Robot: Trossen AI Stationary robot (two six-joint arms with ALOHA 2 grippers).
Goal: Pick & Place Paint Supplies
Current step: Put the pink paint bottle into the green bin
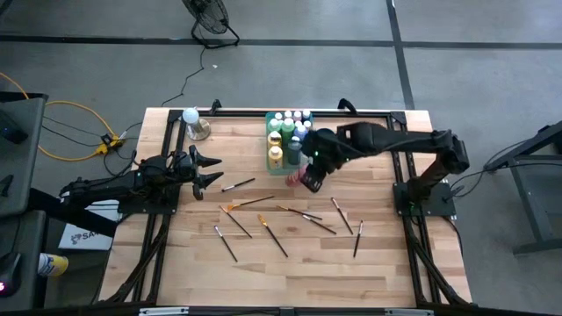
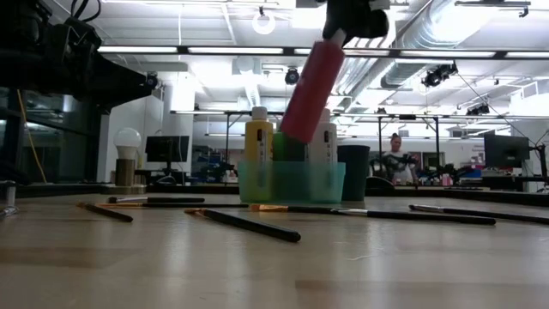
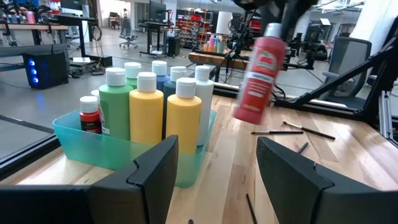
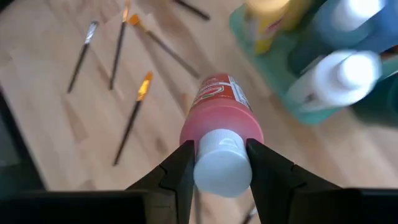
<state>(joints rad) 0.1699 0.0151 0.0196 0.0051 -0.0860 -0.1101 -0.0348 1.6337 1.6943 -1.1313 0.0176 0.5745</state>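
right wrist view shows the right gripper [image 4: 221, 165] clamped on the white cap of a red paint bottle [image 4: 219, 115], and the low view has that bottle hanging tilted in the air, clear of the table [image 2: 274, 266], just in front of the green bin [image 2: 292, 182] packed with bottles. paintbrushes [image 1: 263, 219] lie scattered across the wood. over on the left side, the left gripper [image 1: 211, 169] waits with its fingers apart, holding nothing.

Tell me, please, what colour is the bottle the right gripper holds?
Red bottle with a white cap, best in the left wrist view.
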